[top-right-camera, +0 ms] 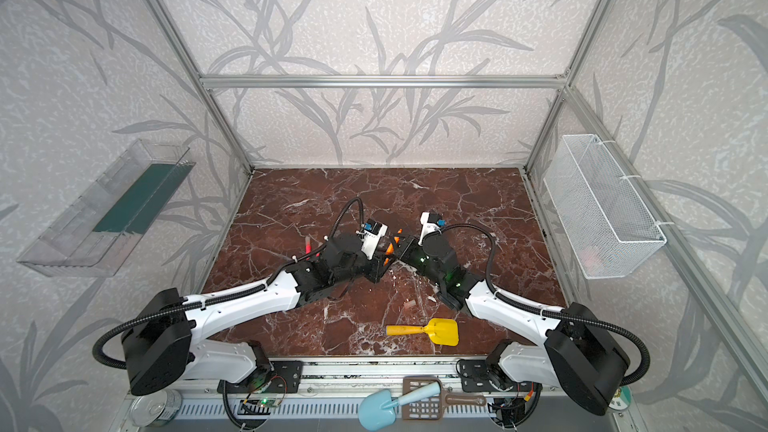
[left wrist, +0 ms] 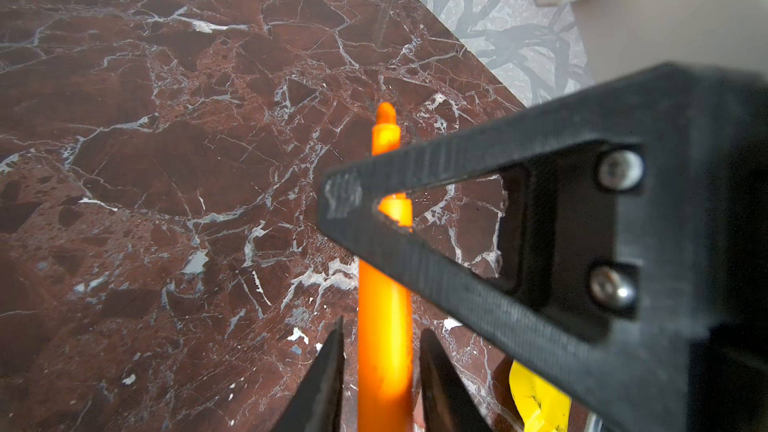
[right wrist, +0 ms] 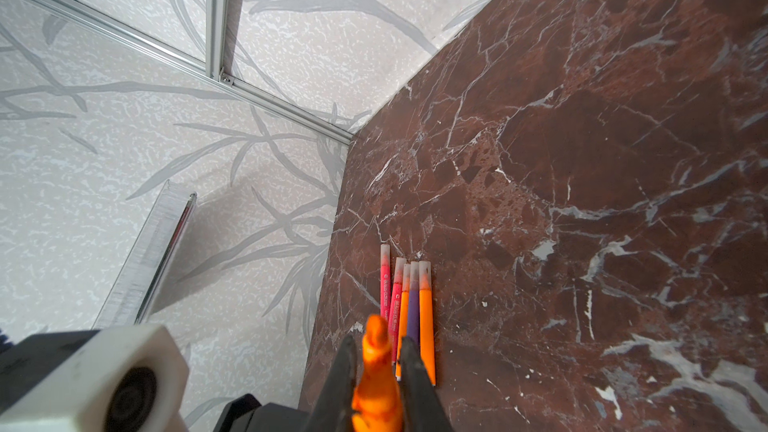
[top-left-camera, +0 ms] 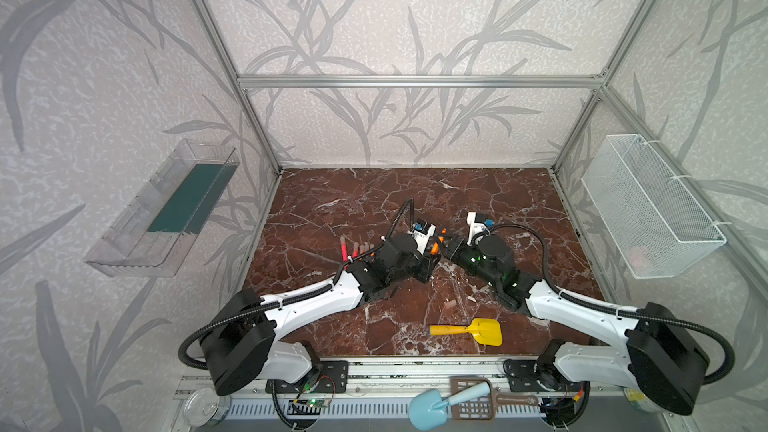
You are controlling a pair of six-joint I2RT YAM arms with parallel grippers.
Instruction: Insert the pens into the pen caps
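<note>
Pen (left wrist: 386, 135), orange, raised over mid counter (top-left-camera: 374, 201): right tool (right wrist: 376, 340) clamped near tip; left tool (left wrist: 382, 326) jaws slightly apart around barrel. Five capped pens (right wrist: 405, 305) side by side on counter. Loose cap (top-left-camera: 451, 306) near shovel (top-left-camera: 478, 331).

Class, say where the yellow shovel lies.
In both top views the yellow shovel lies near the front edge of the marble table, right of centre, close to a loose pen cap.

Yellow toy shovel (top-left-camera: 484, 331) lies on the red-brown marble tabletop (top-left-camera: 332, 197), near the front edge. Blue scoop (top-left-camera: 428, 409) lies across a brown slotted scoop (top-left-camera: 473, 407) on the front rail. Tin can (top-left-camera: 203, 407) sits front-left. Clear tray (top-left-camera: 166, 218) hangs on the left wall, white mesh basket (top-left-camera: 648, 205) on the right.
</note>
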